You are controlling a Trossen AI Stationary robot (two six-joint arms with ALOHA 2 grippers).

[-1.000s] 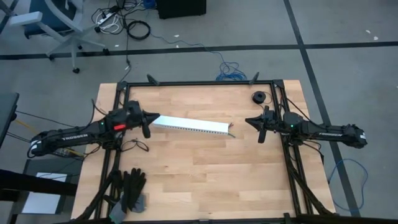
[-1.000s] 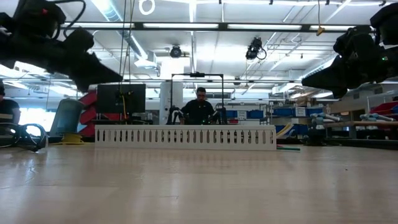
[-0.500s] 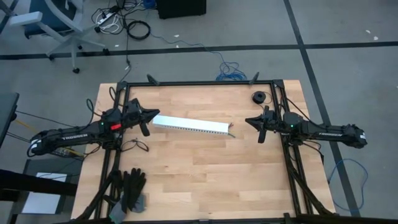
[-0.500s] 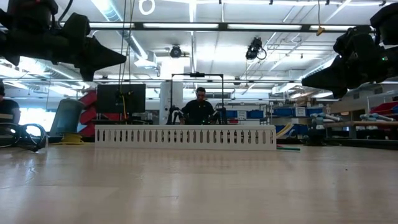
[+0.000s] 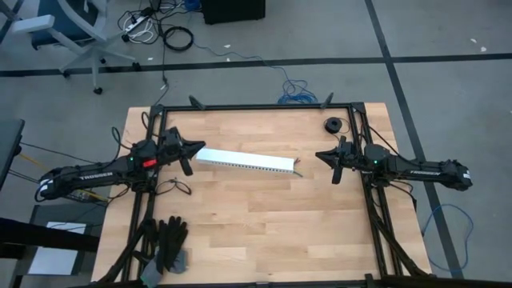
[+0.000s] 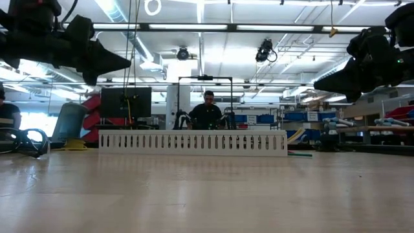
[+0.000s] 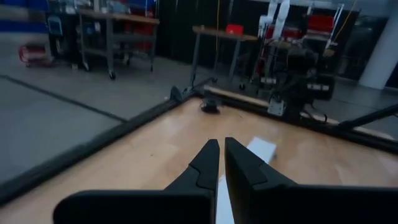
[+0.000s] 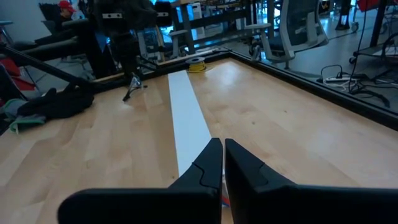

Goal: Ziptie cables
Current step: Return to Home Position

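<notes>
While the cables lie mostly hidden, presumably inside the white duct [image 5: 244,162], we hold left hand [image 5: 198,149] and right hand [image 5: 319,156] pinched together, empty, off its ends; we judge only homing remains.

The left arm [image 5: 70,176] and right arm [image 5: 424,169] are slim, matte black tubes. White TROSSEN lettering [image 5: 98,170] and a red patch [image 5: 150,163] mark the left one. The left claw [image 5: 197,150] and right claw [image 5: 318,155] taper into dark wedge-shaped fingers [image 7: 208,165].

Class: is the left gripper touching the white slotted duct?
Apart. The low view shows the left gripper hanging high above the white slotted duct, with clear space between them.
</notes>
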